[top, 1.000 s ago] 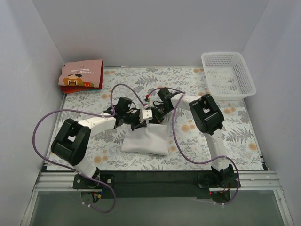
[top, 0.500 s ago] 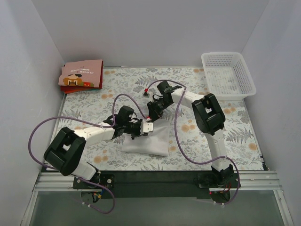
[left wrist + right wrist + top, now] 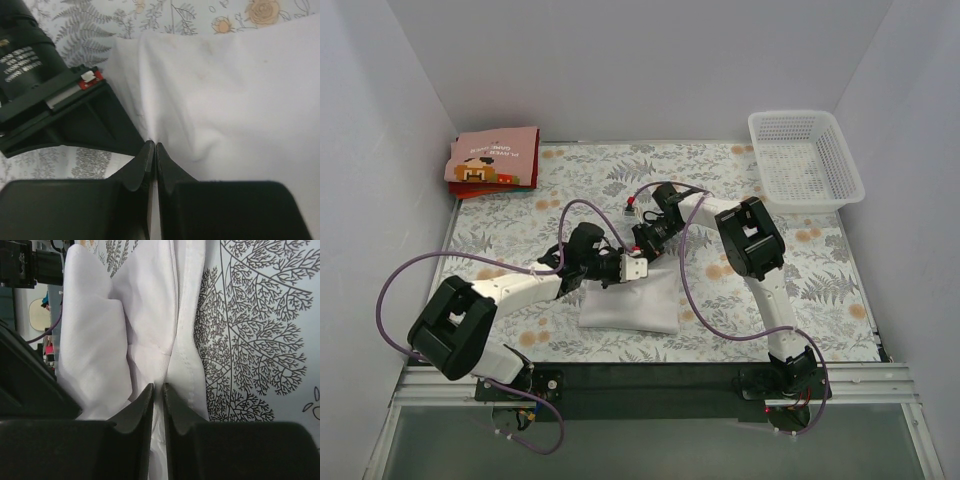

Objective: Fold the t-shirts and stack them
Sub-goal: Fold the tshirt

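A white t-shirt lies folded in a rough rectangle at the table's near middle. My left gripper is shut on a pinch of its far edge; in the left wrist view the cloth runs between the closed fingertips. My right gripper is shut on the same far edge just beside it; the right wrist view shows white cloth clamped between its jaws. A pink folded t-shirt with a brown pixel figure sits on a red folded one at the far left corner.
A white plastic lattice basket stands at the far right. The table has a floral cloth. White walls close in on three sides. Purple cables loop from both arms over the table's middle.
Both grippers have moved only slightly with the shirt's far edge. The left arm has swung further left; the right gripper has stayed close to the left.
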### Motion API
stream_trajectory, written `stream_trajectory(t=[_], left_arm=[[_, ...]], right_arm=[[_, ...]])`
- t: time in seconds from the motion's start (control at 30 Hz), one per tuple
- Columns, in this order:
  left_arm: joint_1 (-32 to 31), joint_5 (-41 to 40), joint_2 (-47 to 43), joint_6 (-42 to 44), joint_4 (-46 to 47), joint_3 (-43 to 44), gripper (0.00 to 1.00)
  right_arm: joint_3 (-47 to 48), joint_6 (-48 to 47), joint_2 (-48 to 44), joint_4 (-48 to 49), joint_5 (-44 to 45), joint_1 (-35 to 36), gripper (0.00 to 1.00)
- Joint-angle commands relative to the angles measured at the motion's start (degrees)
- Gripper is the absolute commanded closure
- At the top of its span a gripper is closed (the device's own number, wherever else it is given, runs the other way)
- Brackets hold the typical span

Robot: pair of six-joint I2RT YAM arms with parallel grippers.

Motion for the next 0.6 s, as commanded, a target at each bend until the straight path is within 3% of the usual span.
stream_trajectory(t=[0.0,0.33,0.57], left_arm=[[0.3,-2.0,-0.8,0.3,6.2,3.4,1.0],[4.3,-1.9,5.1,2.5,9.6,6.2,1.0],[4.5,-3.0,6.0,3.0,14.5,3.5,1.0]], right_arm=[[-1.3,-3.2,1.4,-1.0,3.3,0.5,0.8],[-2.9,-3.9,0.6,-1.0,3.4,0.5,0.81],[-0.5,-3.4,-1.5,-1.7,9.6,0.5,0.77]])
